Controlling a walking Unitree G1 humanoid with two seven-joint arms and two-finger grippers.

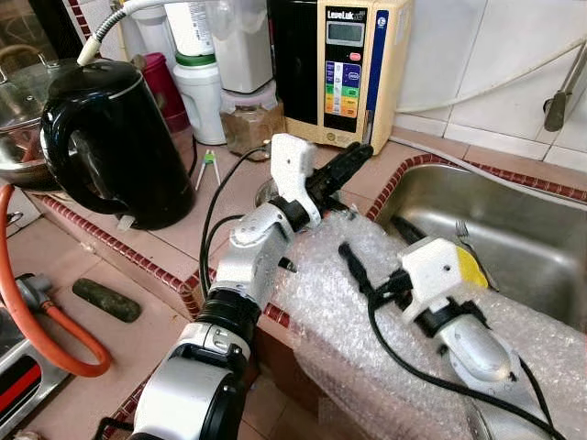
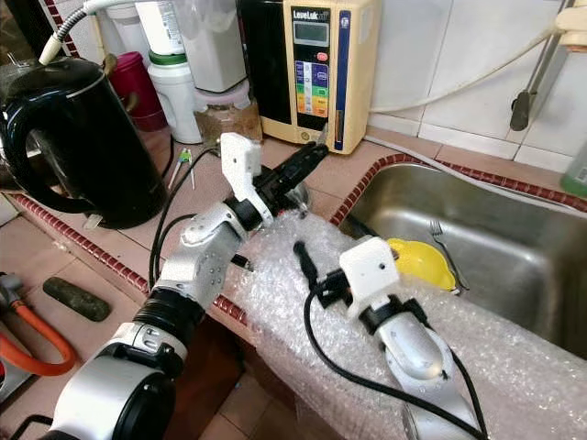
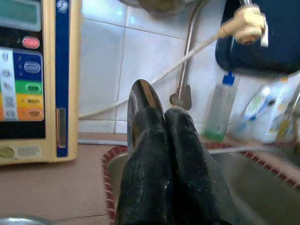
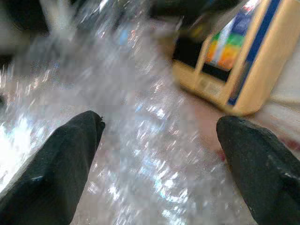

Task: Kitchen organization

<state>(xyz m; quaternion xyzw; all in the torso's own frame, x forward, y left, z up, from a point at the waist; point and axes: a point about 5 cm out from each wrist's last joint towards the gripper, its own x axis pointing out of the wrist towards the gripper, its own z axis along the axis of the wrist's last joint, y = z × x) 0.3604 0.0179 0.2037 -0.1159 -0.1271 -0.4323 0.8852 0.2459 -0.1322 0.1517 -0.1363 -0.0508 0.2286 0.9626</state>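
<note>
My left gripper has its jaws pressed together on a metal spoon; the bowl of the spoon stands out past the fingertips. It is at the near-left corner of the sink, over the counter, just in front of the water ionizer. My right gripper is lower, in front of the sink, with jaws wide apart and nothing between them, above the bubble wrap that covers the front rim of the sink.

I think the spoon can slip, because the hold is only on a thin smooth handle and it sits at one side of the pads. If I swing too fast toward the ionizer, the spoon could hit its front panel.

Room is narrow on the side away from the sink: the black electric kettle and the bottles behind it stand near. The sink basin is open and deep, with a fork and a yellow thing inside.
</note>
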